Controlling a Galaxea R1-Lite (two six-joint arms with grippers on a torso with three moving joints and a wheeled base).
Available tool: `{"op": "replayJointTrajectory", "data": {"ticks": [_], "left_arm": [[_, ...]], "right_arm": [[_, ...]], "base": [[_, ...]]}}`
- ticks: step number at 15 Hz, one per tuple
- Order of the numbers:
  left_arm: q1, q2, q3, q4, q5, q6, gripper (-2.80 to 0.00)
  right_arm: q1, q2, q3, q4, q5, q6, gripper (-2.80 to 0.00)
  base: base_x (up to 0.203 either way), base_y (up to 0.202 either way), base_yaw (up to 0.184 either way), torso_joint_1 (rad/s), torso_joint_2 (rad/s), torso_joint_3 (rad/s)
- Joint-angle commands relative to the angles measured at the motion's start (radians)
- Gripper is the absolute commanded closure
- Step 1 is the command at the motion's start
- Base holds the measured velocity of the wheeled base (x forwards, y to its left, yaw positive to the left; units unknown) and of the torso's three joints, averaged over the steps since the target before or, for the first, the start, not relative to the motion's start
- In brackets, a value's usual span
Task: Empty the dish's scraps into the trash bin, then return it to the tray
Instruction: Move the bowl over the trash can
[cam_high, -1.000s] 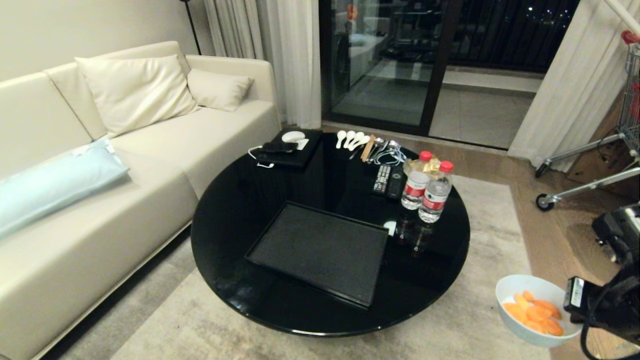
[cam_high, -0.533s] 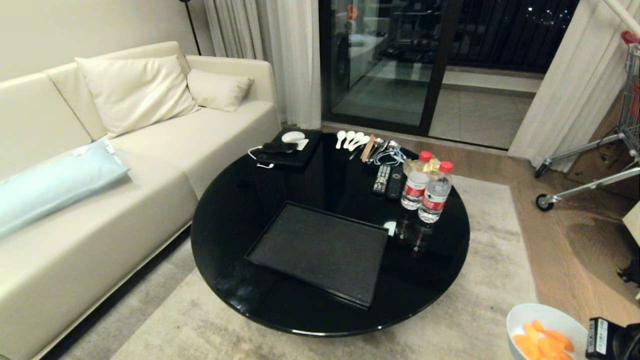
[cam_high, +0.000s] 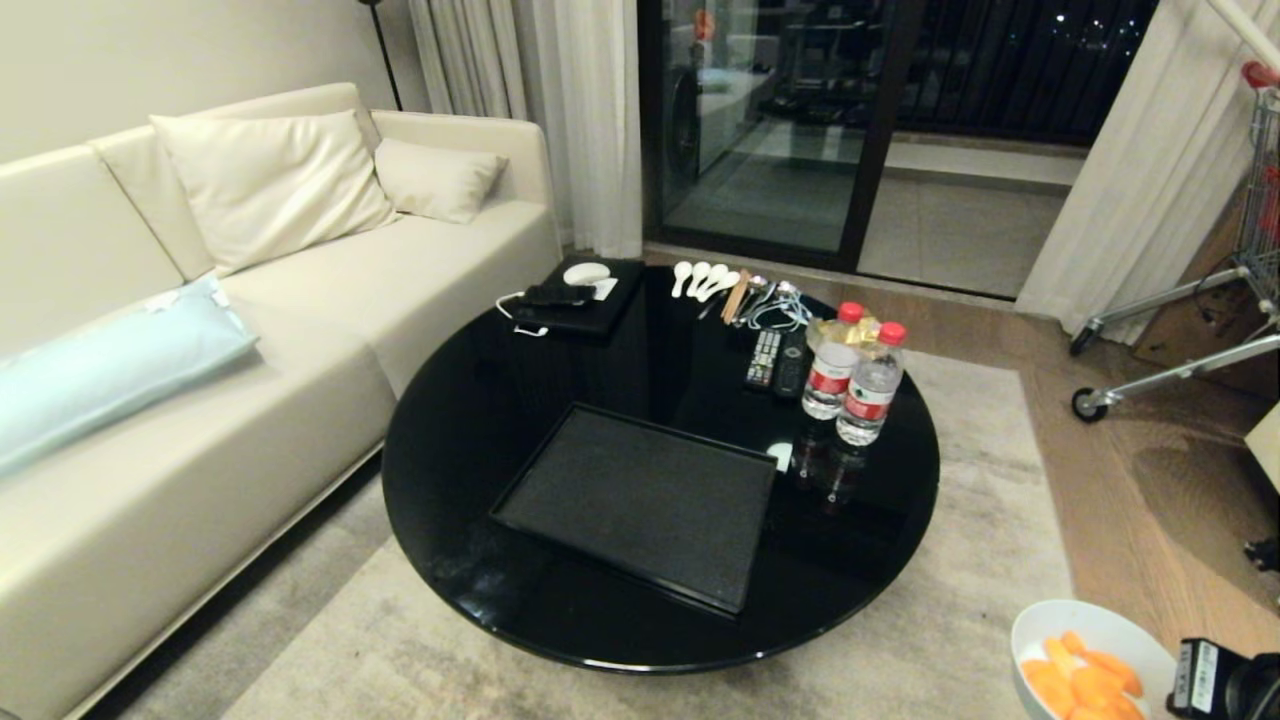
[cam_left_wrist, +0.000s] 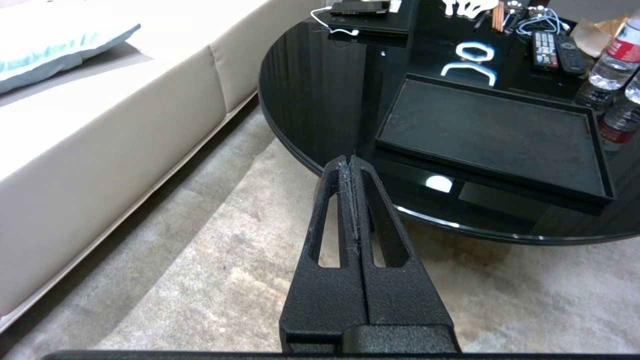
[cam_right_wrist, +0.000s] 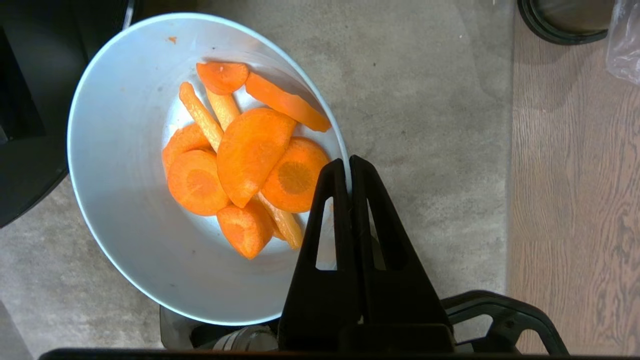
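Lowered and drawn back since a second ago, the dish (cam_high: 1092, 657) of scraps (cam_right_wrist: 245, 160) is held off the table's right, its rim pinched by the closed right gripper (cam_right_wrist: 350, 167). A dark round rim, perhaps the trash bin's, is seen well beyond the gripper tips, past the dish rim, so the right arm is nearer. The left gripper (cam_left_wrist: 354, 167) is parked shut and empty near the tray (cam_high: 640, 500).

Round black glossy table (cam_high: 480, 420) on a grey rug (cam_high: 960, 640). Toward its far edge: white spoons (cam_high: 700, 278), two remotes (cam_high: 778, 362), a black box (cam_high: 585, 300). Near its right edge: two water bottles (cam_high: 855, 375), red-capped, standing side by side. Left of the table: a cream sofa (cam_high: 200, 400) with cushions.
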Motion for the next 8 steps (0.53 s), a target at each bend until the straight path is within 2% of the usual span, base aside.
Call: {"op": "replayJointTrajectory", "data": {"ticks": [1, 8], "left_arm": [[0.000, 0.000, 0.000, 0.000, 0.000, 0.000, 0.00], [0.000, 0.000, 0.000, 0.000, 0.000, 0.000, 0.00]], "right_arm": [[0.001, 0.001, 0.012, -0.009, -0.002, 0.003, 0.00], [0.000, -0.009, 0.009, -0.005, -0.003, 0.003, 0.00]], "base": [[0.000, 0.000, 0.000, 0.000, 0.00, 0.000], [0.000, 0.000, 0.000, 0.000, 0.00, 0.000]]}}
